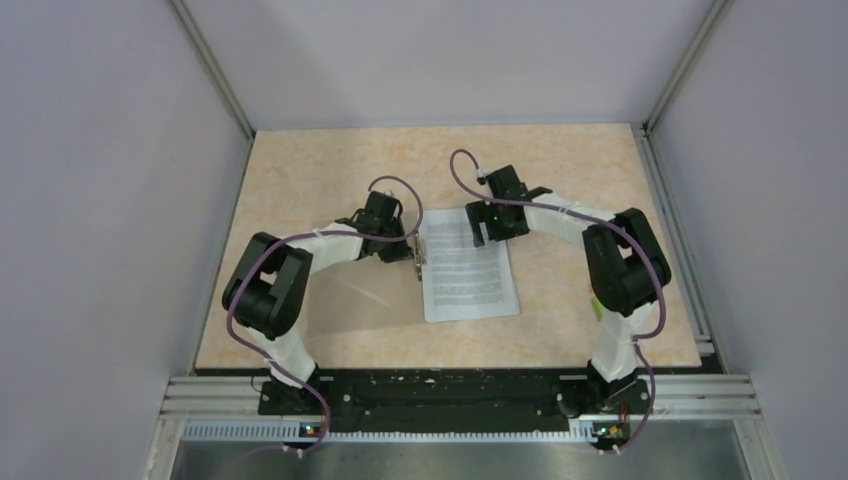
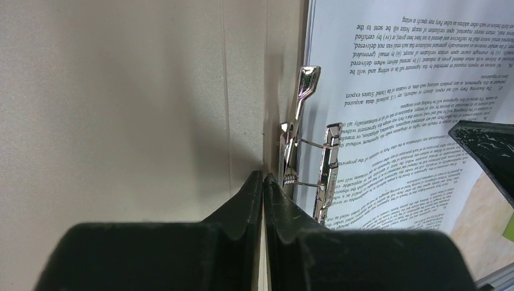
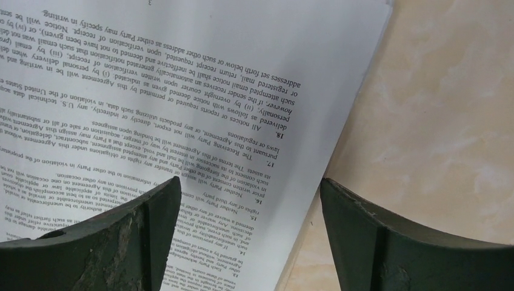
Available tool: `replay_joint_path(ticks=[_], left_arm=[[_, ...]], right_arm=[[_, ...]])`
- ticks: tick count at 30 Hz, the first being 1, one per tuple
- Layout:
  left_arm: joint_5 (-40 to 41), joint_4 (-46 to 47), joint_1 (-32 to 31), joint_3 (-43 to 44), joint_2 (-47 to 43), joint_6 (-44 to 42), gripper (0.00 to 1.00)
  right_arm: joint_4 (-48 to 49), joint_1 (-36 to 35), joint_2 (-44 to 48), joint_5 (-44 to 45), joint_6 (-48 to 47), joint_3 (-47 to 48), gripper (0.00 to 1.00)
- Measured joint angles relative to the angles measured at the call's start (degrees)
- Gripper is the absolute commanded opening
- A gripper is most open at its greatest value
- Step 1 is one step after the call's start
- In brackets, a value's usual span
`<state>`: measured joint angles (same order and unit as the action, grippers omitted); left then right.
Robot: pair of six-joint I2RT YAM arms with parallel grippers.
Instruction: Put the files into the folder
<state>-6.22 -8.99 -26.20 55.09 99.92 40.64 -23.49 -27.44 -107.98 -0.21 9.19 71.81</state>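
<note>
The files (image 1: 468,270) are a stack of white printed sheets lying flat mid-table; they also show in the left wrist view (image 2: 412,91) and the right wrist view (image 3: 182,91). The pale folder cover (image 2: 121,109) stands raised along the sheets' left edge and shows faintly in the top view (image 1: 375,300). A shiny metal clip (image 2: 303,133) sits at the spine between cover and sheets. My left gripper (image 2: 264,176) is shut on the cover's edge (image 1: 408,248). My right gripper (image 3: 248,185) is open and empty, hovering over the sheets' far right edge (image 1: 484,228).
The beige marbled tabletop (image 1: 580,180) surrounds the sheets. Grey walls enclose the table on three sides, with a metal rail (image 1: 680,250) along the right edge. One right finger (image 2: 485,151) shows in the left wrist view.
</note>
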Motion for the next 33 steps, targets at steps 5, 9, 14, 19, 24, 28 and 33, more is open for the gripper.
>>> replay_joint_path(ticks=[5,9,14,19,24,28,33], left_arm=[[0.02,0.00,0.00,0.00,0.00,-0.02,0.08],[0.02,0.02,0.00,0.04,0.11,0.00,0.08],[-0.02,0.07,0.00,0.13,0.24,0.00,0.08],[-0.20,0.07,0.00,0.28,0.39,0.00,0.09],[-0.15,0.04,0.00,0.28,0.33,-0.04,0.15],[0.72,-0.79,0.00,0.28,-0.46,-0.26,0.21],[2.05,-2.69,0.02,-0.55,-5.33,-0.37,0.30]], right_arm=[[0.85,0.98,-0.46,-1.40,1.57,-0.02,0.86],[1.38,1.36,-0.46,-2.38,2.25,-0.09,0.87],[1.70,1.51,-0.46,-3.32,2.86,-0.11,0.87],[1.99,1.64,-0.46,-3.28,3.10,-0.13,0.87],[2.03,1.73,-0.39,-2.29,3.89,-0.13,0.88],[1.42,1.88,0.26,-1.31,4.15,-0.11,0.89],[-0.33,2.08,1.16,0.52,4.57,0.37,0.89]])
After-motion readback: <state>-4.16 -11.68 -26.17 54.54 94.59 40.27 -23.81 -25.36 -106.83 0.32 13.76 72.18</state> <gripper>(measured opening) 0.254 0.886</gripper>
